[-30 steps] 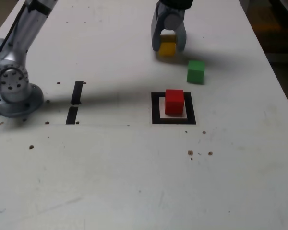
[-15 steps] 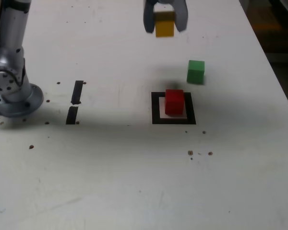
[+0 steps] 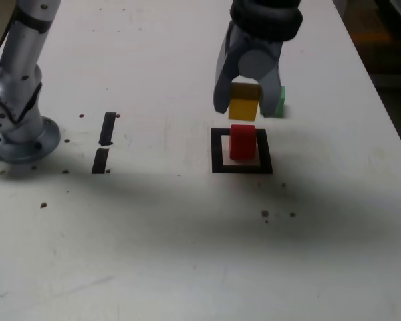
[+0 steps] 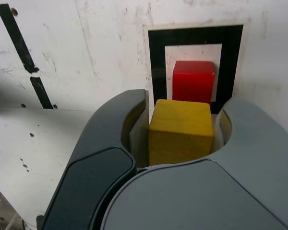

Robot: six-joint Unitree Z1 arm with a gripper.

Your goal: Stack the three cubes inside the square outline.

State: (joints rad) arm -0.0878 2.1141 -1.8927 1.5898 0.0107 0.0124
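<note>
The small red cube (image 3: 242, 142) sits inside the black tape square outline (image 3: 218, 152) on the white counter (image 3: 187, 254). The small yellow cube (image 3: 243, 106) hangs just above it in the grey claw (image 3: 246, 100). The small green cube (image 3: 281, 101) lies behind, partly hidden. Two short black tape strips (image 3: 104, 142) lie close together toward the exterior view's left.

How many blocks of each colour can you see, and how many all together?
Red block, inside the black square: 1
Yellow block, held in the hand: 1
Green block, mostly hidden behind the hand: 1
Total: 3 blocks
</note>
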